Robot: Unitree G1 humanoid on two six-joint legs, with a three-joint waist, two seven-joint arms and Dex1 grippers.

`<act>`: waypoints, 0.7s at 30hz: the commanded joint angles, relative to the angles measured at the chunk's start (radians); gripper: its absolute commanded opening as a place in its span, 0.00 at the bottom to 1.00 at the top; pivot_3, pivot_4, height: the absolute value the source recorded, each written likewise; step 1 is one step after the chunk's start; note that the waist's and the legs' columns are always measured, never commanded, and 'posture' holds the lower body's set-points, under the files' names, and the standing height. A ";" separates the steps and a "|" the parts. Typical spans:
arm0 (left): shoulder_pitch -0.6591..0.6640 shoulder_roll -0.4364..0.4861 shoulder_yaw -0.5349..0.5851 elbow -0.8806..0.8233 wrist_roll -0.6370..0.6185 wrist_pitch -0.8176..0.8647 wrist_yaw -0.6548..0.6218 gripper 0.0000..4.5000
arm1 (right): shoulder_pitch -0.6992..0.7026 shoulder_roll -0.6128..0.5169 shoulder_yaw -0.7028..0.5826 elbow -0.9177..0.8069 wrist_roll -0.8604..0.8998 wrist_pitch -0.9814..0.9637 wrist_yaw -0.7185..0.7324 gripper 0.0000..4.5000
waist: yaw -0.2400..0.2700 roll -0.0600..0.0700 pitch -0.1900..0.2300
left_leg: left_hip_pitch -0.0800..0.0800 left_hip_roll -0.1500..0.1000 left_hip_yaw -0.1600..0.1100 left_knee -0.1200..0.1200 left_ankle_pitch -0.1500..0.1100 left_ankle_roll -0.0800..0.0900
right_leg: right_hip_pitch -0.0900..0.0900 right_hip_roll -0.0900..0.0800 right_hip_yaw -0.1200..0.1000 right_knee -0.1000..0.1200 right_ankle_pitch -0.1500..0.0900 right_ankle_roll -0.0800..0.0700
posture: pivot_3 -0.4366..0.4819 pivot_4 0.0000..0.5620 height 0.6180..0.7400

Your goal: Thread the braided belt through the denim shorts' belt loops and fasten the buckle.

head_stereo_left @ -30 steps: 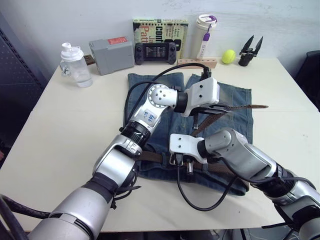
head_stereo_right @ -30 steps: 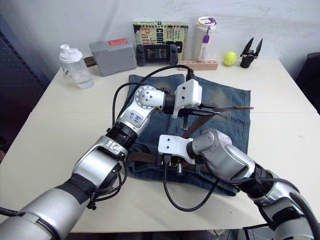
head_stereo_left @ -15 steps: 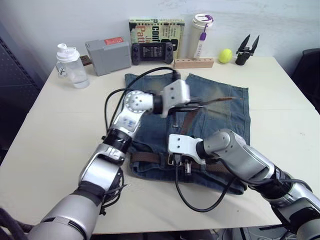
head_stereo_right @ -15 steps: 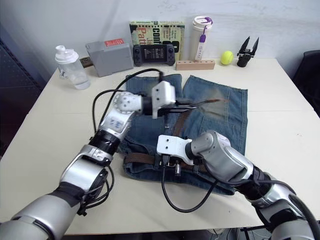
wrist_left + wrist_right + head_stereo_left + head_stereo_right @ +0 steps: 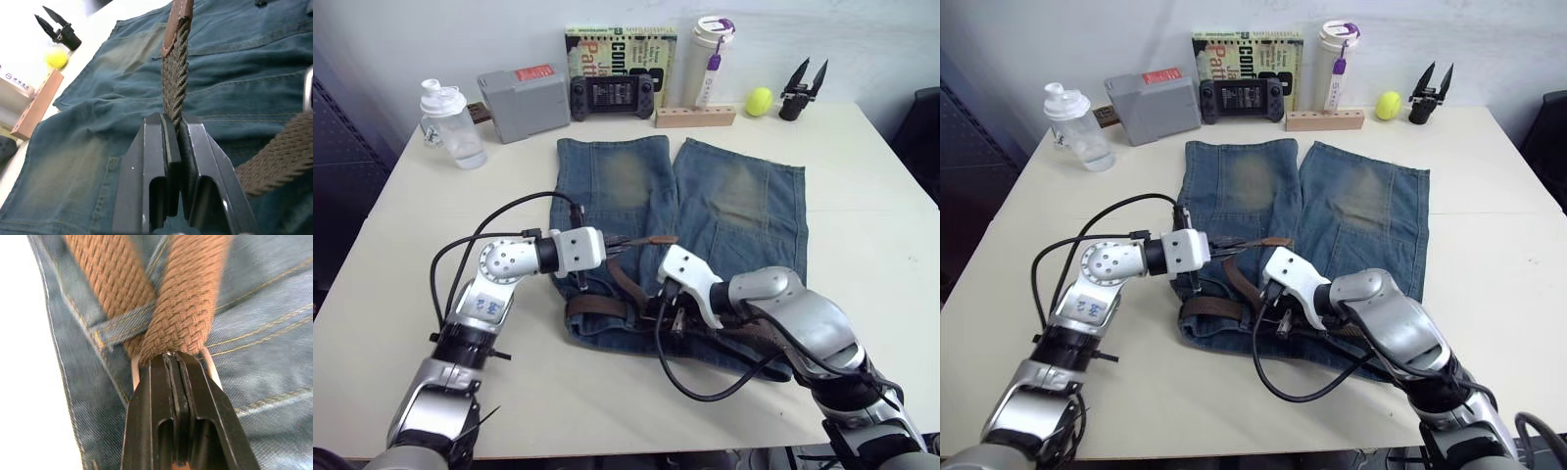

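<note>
Belt tail pulled out through the buckle, both tools clamped tight!

The left tool (image 5: 172, 128) is pinched on the braided belt (image 5: 175, 73) just short of its leather tip, strap running straight away from the fingers over the denim shorts (image 5: 734, 196) on the counter (image 5: 401, 245). The right tool (image 5: 174, 360) clamps the belt at the buckle (image 5: 209, 368), beside a belt loop (image 5: 122, 323) on the waistband. The tail's long axis points from the buckle toward the left arm, so that's the arm placed to draw it snug.
</note>
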 commanded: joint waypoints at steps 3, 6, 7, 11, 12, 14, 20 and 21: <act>0.034 0.024 0.009 -0.126 -0.014 0.036 0.010 0.00 | 0.029 0.057 -0.134 -0.155 0.057 0.076 -0.092 0.20 | 0.003 0.001 0.000 | -0.001 0.000 0.000 0.002 0.000 0.000 | 0.000 0.000 0.000 0.000 0.000 0.000 | 0.48 0.27 0.92; 0.035 0.021 0.007 -0.140 -0.017 0.058 0.016 0.00 | 0.103 0.014 -0.193 -0.288 0.144 0.093 -0.039 0.52 | 0.005 0.001 0.001 | -0.002 -0.001 0.000 0.002 0.000 0.000 | 0.000 0.000 0.001 -0.001 0.000 0.000 | 0.48 0.27 0.92; 0.034 0.018 0.007 -0.142 -0.020 0.064 0.018 0.00 | 0.124 0.001 -0.205 -0.311 0.163 0.090 -0.032 0.61 | 0.006 0.001 0.001 | -0.002 -0.001 0.000 0.002 0.000 0.000 | 0.000 0.000 0.000 -0.001 0.000 0.000 | 0.48 0.27 0.92; 0.031 0.013 0.001 -0.145 -0.031 0.079 0.016 0.00 | 0.240 -0.153 -0.151 -0.374 0.182 -0.073 -0.012 0.96 | 0.003 0.001 0.002 | -0.002 -0.001 0.000 0.002 0.000 0.000 | 0.000 0.000 0.001 -0.001 0.000 0.000 | 0.48 0.27 0.92; 0.030 0.011 0.002 -0.144 -0.036 0.082 0.016 0.00 | 0.270 -0.200 -0.108 -0.377 0.154 -0.123 -0.026 0.99 | 0.003 0.001 0.002 | -0.002 -0.001 0.001 0.002 0.000 0.000 | 0.000 0.000 0.001 -0.001 0.000 0.000 | 0.48 0.27 0.92; 0.028 0.011 0.001 -0.140 -0.039 0.084 0.013 0.00 | 0.315 -0.270 -0.027 -0.364 0.072 -0.212 -0.088 0.99 | 0.004 0.001 0.002 | -0.001 -0.001 0.001 0.002 0.000 0.001 | 0.001 0.000 0.002 -0.001 0.000 0.000 | 0.48 0.27 0.92; 0.013 0.007 0.007 -0.142 -0.056 0.108 0.012 0.00 | 0.416 -0.355 0.136 -0.318 -0.120 -0.426 -0.259 0.99 | 0.003 0.000 0.002 | -0.001 -0.001 0.001 0.002 0.000 0.001 | 0.000 0.000 0.002 -0.001 0.000 0.000 | 0.48 0.27 0.92; 0.007 0.007 0.011 -0.139 -0.061 0.113 0.013 0.00 | 0.437 -0.355 0.152 -0.312 -0.152 -0.454 -0.293 0.99 | 0.003 0.000 0.002 | -0.001 -0.001 0.001 0.002 0.000 0.000 | 0.000 0.000 0.001 -0.001 0.000 0.000 | 0.48 0.27 0.92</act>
